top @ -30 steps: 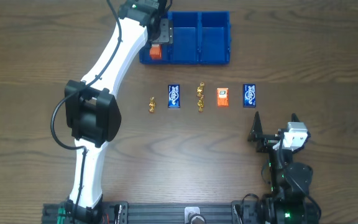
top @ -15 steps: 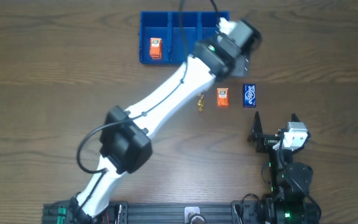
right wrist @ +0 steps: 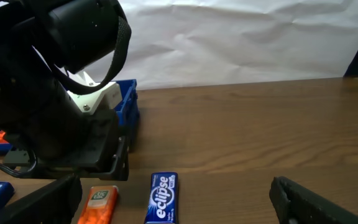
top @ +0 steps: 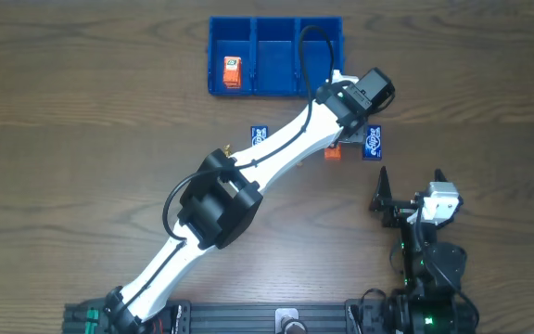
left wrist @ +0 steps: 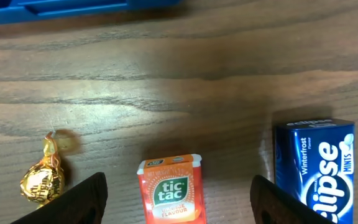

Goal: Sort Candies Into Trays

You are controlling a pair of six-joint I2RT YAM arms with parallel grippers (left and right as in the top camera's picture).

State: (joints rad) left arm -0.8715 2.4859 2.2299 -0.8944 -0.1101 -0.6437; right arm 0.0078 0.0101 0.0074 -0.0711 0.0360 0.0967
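A: What has been altered within the last second?

B: Nearest, at 5 o'clock, the right pincer [top: 408, 190] is held parted and empty. Farther out, the left pincer [left wrist: 179, 198], wide open and empty, has been swung across and lowered astride the orange mint box [left wrist: 170, 190] lying on the surface [left wrist: 229, 93]. Farthest, at 12 o'clock, a sorted orange box [top: 232, 72] is seen in the left compartment of the blue tray [top: 276, 91].

A: What is implied?

B: One delivery is judged complete, and a second pick is being prepared.
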